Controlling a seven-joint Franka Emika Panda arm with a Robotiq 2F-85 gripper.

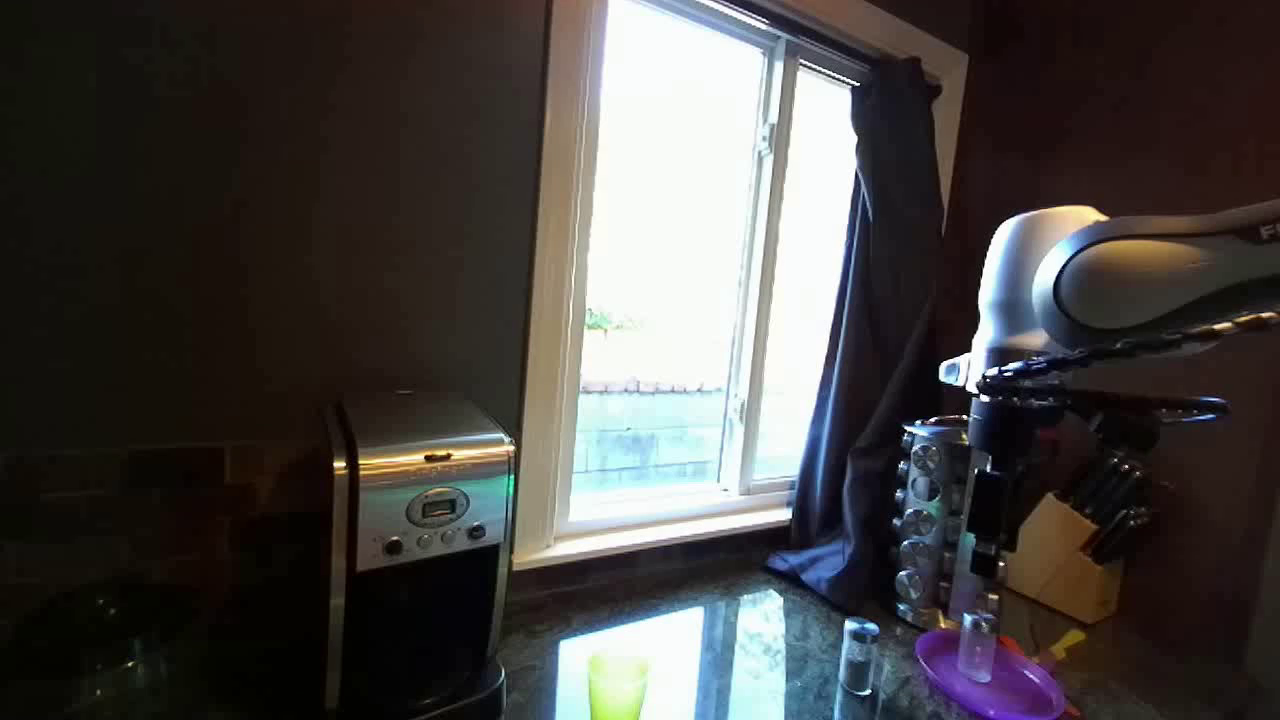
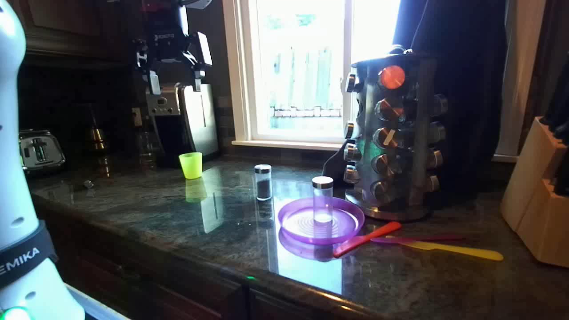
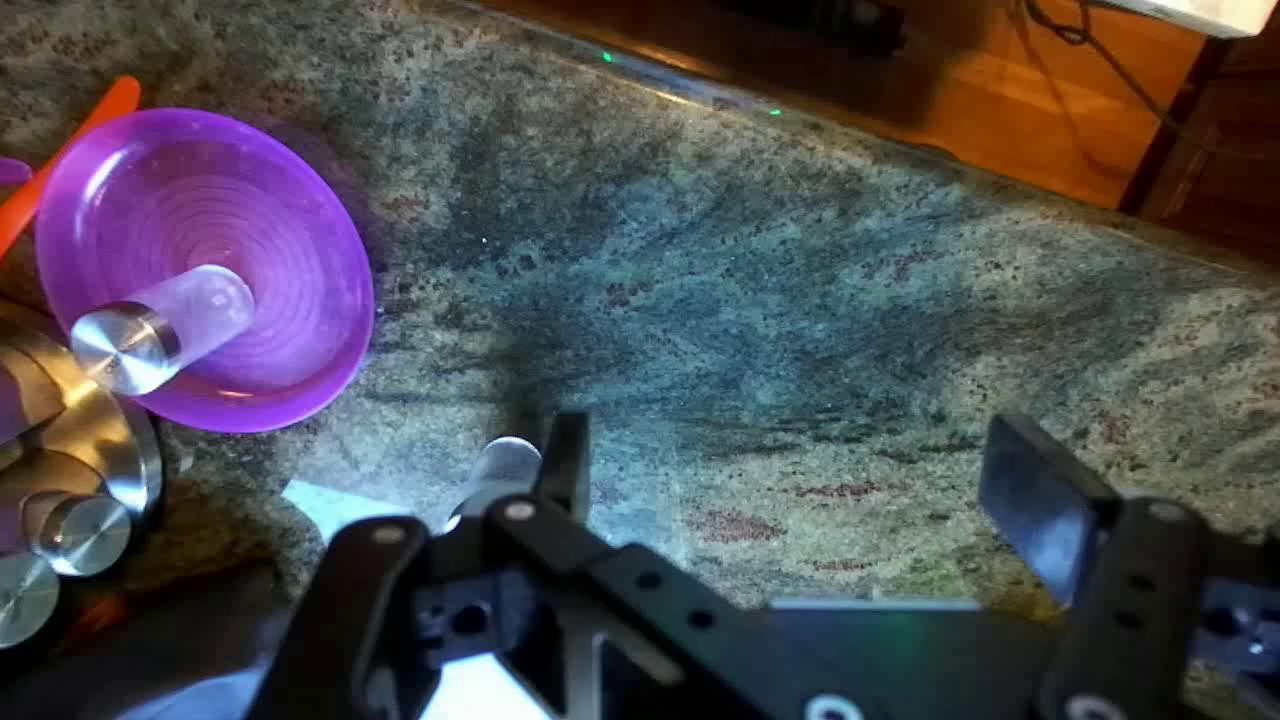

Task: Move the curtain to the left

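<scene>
The curtain [image 1: 885, 250] is a long dark drape with vertical folds. It hangs bunched at the right side of the window in an exterior view, its hem on the counter. In an exterior view its dark cloth [image 2: 471, 71] stands behind the spice rack, partly hidden. My gripper [image 2: 176, 83] is raised above the counter, apart from the curtain, and overlaps the coffee maker in that picture. It also shows side-on in an exterior view [image 1: 985, 540]. In the wrist view the jaws [image 3: 790, 460] are wide apart with nothing between them, and the curtain cannot be made out clearly.
A spice rack [image 2: 391, 133] stands in front of the curtain, near a knife block [image 1: 1065, 560]. A purple plate [image 2: 289, 229] holds a clear jar [image 2: 323, 195]. A shaker [image 2: 263, 184], a green cup [image 2: 191, 165], plastic knives [image 2: 453, 250] and a coffee maker [image 1: 430, 490] stand or lie on the counter.
</scene>
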